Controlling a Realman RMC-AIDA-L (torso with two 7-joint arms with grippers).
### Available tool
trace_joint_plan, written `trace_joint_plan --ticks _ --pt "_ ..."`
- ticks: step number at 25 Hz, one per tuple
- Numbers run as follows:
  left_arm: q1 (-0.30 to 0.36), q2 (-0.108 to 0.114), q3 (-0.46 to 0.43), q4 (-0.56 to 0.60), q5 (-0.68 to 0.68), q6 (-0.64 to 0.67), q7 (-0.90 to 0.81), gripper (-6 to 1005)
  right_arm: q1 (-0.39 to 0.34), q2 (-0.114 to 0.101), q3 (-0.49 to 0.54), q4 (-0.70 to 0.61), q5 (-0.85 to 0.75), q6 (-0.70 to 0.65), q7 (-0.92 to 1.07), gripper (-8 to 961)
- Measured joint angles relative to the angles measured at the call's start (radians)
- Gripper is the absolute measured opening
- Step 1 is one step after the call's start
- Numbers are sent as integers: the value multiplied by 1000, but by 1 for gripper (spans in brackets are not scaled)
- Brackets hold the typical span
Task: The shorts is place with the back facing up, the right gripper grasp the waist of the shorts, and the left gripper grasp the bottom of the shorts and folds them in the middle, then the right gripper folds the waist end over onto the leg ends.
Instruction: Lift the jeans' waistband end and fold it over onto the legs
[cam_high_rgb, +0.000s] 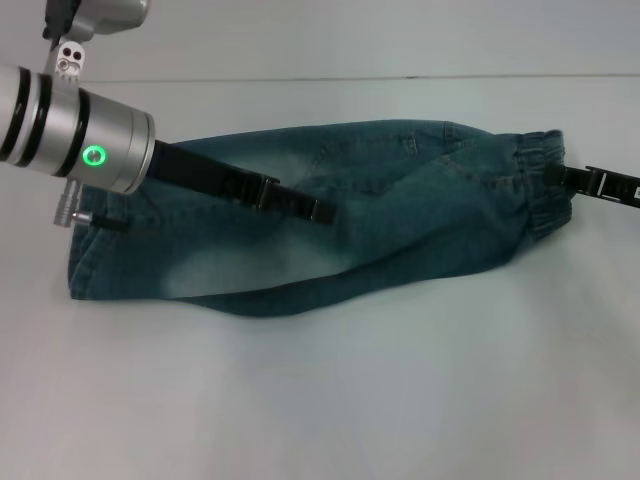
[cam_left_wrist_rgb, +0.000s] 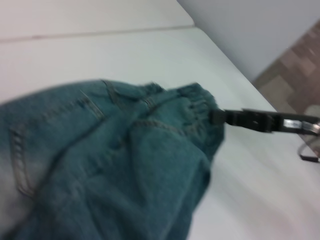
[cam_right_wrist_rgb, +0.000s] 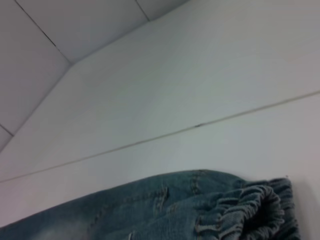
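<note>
The blue faded denim shorts (cam_high_rgb: 400, 220) lie on the white table, folded lengthwise into a long strip. The puckered elastic waist (cam_high_rgb: 540, 190) is at the right and the leg ends (cam_high_rgb: 78, 265) are at the left. My right gripper (cam_high_rgb: 572, 179) reaches in from the right edge and is shut on the waistband, which bunches up at its tip. The left wrist view shows this same right gripper (cam_left_wrist_rgb: 220, 117) at the waist (cam_left_wrist_rgb: 197, 107). My left gripper (cam_high_rgb: 325, 212), on its silver wrist with the green light, stretches over the middle of the shorts. The right wrist view shows the waist (cam_right_wrist_rgb: 250, 207), part of the shorts' body and the table.
The white table (cam_high_rgb: 320, 400) extends in front of the shorts, and a seam line (cam_high_rgb: 400, 77) runs along its back. In the left wrist view the table's right edge drops to a brown floor (cam_left_wrist_rgb: 295, 65).
</note>
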Motion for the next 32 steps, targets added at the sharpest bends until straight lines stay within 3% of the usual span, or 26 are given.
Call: trace_joint_plan --ticks 13,24,32 --pt "34 -45 5 -32 -68 -225 39 817 20 4 -2 -2 6 -9 0 96" --pt "69 -53 12 -104 -129 -407 67 815 41 3 0 -17 19 -46 10 96" --pt "121 -55 108 -105 -169 -456 68 813 69 3 -6 -28 19 -56 21 95"
